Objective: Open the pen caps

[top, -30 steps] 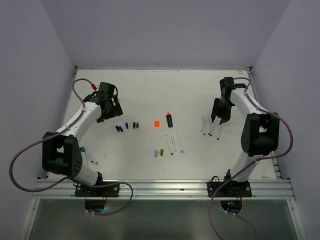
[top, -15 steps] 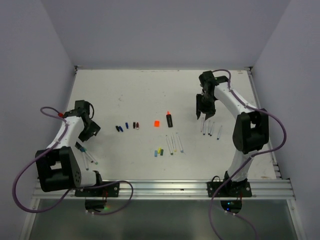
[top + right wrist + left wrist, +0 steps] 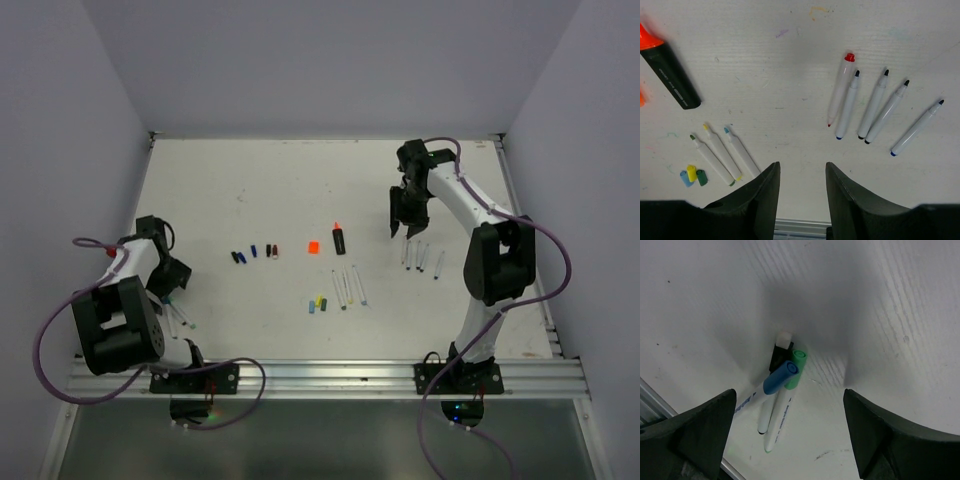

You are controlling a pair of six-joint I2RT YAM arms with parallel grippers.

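Note:
In the left wrist view my left gripper (image 3: pixel 789 405) is wide open, low over three capped white pens lying together: a blue cap (image 3: pixel 781 376), a green cap (image 3: pixel 796 369) and a black one (image 3: pixel 779 356). From above, the left gripper (image 3: pixel 166 276) is just beyond these pens (image 3: pixel 177 312). My right gripper (image 3: pixel 802 170) is open and empty above the table, with an uncapped red pen (image 3: pixel 841 88) and several other uncapped pens (image 3: pixel 879 105) ahead to the right. From above, the right gripper (image 3: pixel 403 218) is just beyond that row (image 3: pixel 421 256).
Three uncapped pens (image 3: pixel 720 151) lie ahead to the left with blue, yellow and green caps (image 3: pixel 692 176) beside them. A black marker (image 3: pixel 339 239) and an orange cap (image 3: pixel 313 247) lie mid-table. More loose caps (image 3: pixel 254 252) lie to the left of centre.
My left arm swung from the far middle-left back to the left near corner, over the three capped pens. My right arm moved left, from the row's right end to its left end.

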